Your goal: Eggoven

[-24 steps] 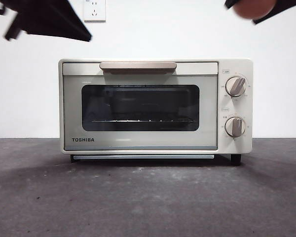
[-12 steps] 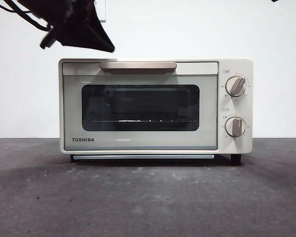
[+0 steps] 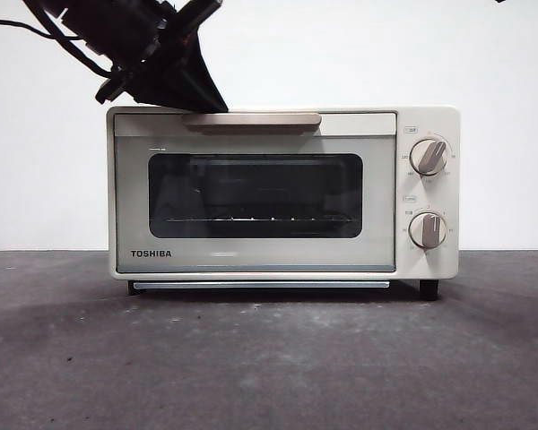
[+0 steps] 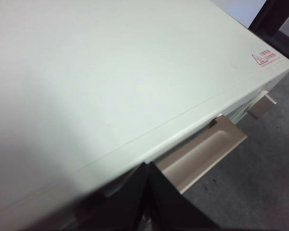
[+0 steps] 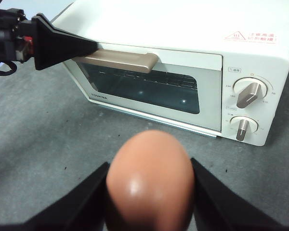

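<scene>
Front view: the left tool, lower than a second ago, sits at the oven handle's end, likely to pull the shut door; left wrist: jaws pressed together beside the handle; right wrist: right tool pinches the egg above the bench.

The boxy metal toaster oven is cream, with a dark glass window, a tan handle, black TOSHIBA lettering and a red warning mark. The smooth egg is reddish-brown. The counter is mottled grey.
</scene>
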